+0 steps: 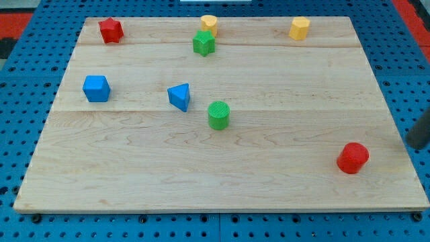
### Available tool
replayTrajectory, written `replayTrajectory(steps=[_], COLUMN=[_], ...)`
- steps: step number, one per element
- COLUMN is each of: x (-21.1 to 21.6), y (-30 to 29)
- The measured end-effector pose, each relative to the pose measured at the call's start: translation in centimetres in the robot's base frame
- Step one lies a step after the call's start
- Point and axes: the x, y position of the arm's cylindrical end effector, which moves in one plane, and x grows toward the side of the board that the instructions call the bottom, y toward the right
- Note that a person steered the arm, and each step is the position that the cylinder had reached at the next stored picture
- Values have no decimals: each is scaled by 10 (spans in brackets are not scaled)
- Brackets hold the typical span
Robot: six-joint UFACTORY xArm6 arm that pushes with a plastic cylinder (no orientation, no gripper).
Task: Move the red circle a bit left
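Right, red circle [353, 158] sits lower right of the frame on the wooden counter [269, 195], near its right edge: a squat, glossy red cylinder w/ smooth, round sides, upright, alone, well apart from the other blocks. My tip [414, 144] is the dark rod end at the far right edge of the frame, just right of the red circle & slightly higher, not touching. No jaws on this rig, so open/closed doesn't apply. Nearest other block is the green cylinder [218, 115], mid-frame; blue triangle [179, 96] just left of it.
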Motion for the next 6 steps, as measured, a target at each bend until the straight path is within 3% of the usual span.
replayTrajectory(steps=[2,3,5,6], x=[61,62,23,22], y=[3,-29,-127,-133])
